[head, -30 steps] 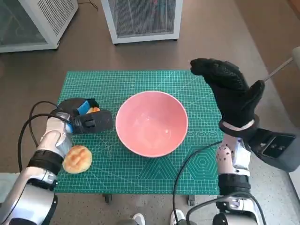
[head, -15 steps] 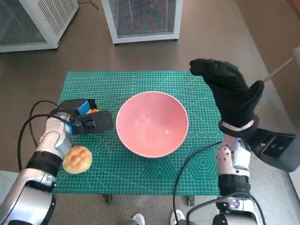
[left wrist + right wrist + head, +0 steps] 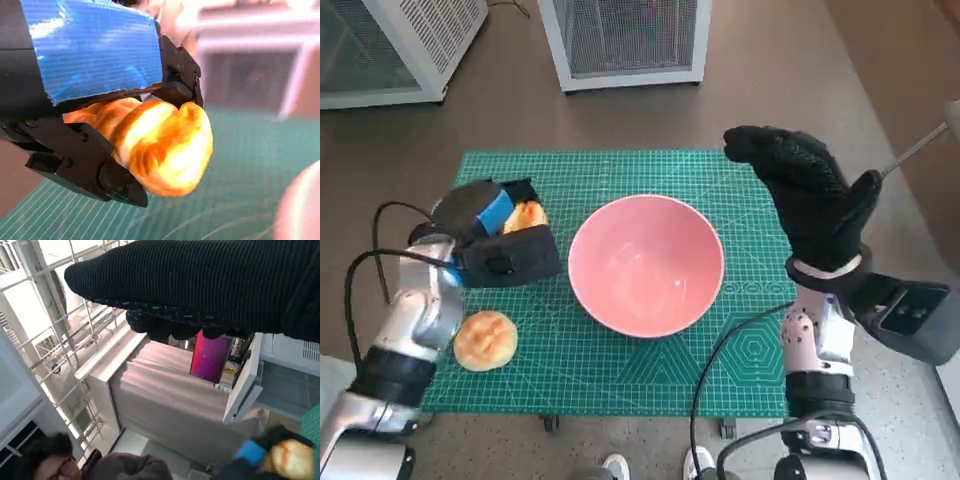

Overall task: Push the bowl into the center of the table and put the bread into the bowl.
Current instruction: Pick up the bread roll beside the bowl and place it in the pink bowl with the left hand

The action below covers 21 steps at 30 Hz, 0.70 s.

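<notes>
Left hand sits left of frame centre in the head view, over the green cutting mat, grasping a glazed bread piece; only a bit of orange crust shows past the blue tape there. Left wrist view makes the grasp plain: the black fingers wrap under the golden bread piece, blue-taped back above it, mat below, so it looks lifted off the surface. A second bread, a round bun, lies on the mat in the lower left, just beside the left forearm, nothing touching it on top. Pink bowl stands upright near mid-mat, nothing in it, just right of the left hand, not touching it. Right hand in its black glove is held up in the right of the frame, above the mat's right edge, fingers spread, released, holding nothing. Right wrist view: glove across the top, a person at the lower left, white cabinets behind. White mesh cabinets stand on the floor at the top of the head view.
</notes>
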Each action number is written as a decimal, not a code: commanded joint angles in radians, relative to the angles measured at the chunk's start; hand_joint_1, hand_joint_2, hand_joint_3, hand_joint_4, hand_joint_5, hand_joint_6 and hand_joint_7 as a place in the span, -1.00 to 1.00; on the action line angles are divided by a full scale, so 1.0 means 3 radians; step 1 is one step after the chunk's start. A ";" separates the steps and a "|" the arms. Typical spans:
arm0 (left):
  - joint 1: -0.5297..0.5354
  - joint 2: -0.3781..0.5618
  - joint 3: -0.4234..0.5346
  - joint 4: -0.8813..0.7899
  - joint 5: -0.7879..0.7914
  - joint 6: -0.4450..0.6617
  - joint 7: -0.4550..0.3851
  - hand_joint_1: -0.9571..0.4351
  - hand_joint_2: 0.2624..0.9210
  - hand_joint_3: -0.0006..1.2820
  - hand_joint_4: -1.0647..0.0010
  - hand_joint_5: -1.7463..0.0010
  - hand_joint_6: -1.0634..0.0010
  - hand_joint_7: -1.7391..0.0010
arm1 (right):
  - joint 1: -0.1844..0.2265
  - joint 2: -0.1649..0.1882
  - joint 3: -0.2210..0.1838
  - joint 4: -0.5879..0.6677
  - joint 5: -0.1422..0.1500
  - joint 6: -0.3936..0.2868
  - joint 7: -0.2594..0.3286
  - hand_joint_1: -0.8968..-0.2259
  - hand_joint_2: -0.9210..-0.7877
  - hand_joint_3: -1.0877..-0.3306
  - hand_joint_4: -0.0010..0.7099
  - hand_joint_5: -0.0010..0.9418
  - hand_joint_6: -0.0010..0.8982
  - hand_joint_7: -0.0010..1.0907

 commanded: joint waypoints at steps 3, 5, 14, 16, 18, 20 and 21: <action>0.0205 -0.0018 0.0199 -0.0976 0.0065 0.0083 -0.0018 0.38 1.00 -0.90 -0.33 -0.27 -0.16 -0.40 | 0.0049 -0.0031 -0.0004 0.0050 0.0033 0.0062 0.0052 -0.14 -1.00 0.23 -0.31 -1.00 -0.28 -0.99; 0.0249 -0.0058 0.0204 -0.1162 0.0097 0.0085 0.0006 0.38 0.99 -0.91 -0.34 -0.27 -0.17 -0.38 | 0.0054 -0.0029 -0.0004 0.0040 0.0036 0.0068 0.0054 -0.14 -1.00 0.23 -0.31 -1.00 -0.28 -0.99; 0.0330 -0.0314 0.0133 -0.1638 0.0179 -0.0068 0.0085 0.38 0.99 -0.96 -0.47 -0.23 -0.23 -0.31 | 0.0063 -0.0030 -0.0012 0.0031 0.0035 0.0073 0.0068 -0.12 -1.00 0.24 -0.30 -0.99 -0.27 -0.98; 0.0328 -0.0365 0.0099 -0.1664 0.0182 -0.0130 0.0082 0.38 0.99 -0.97 -0.49 -0.22 -0.23 -0.30 | 0.0058 -0.0031 -0.0015 0.0038 0.0034 0.0073 0.0071 -0.12 -1.00 0.23 -0.30 -0.99 -0.27 -0.98; 0.0323 -0.0402 0.0055 -0.1672 0.0184 -0.0204 0.0073 0.38 0.99 -0.97 -0.49 -0.21 -0.24 -0.30 | 0.0056 -0.0033 -0.0017 0.0040 0.0036 0.0075 0.0075 -0.11 -1.00 0.23 -0.30 -0.99 -0.27 -0.98; 0.0318 -0.0427 0.0010 -0.1666 0.0182 -0.0286 0.0057 0.38 0.99 -0.97 -0.47 -0.22 -0.24 -0.30 | 0.0057 -0.0035 -0.0019 0.0040 0.0037 0.0077 0.0079 -0.11 -1.00 0.23 -0.30 -1.00 -0.27 -0.98; 0.0316 -0.0437 -0.0006 -0.1660 0.0181 -0.0321 0.0050 0.38 0.99 -0.97 -0.45 -0.23 -0.24 -0.30 | 0.0057 -0.0036 -0.0020 0.0041 0.0038 0.0077 0.0082 -0.11 -1.00 0.23 -0.30 -1.00 -0.27 -0.98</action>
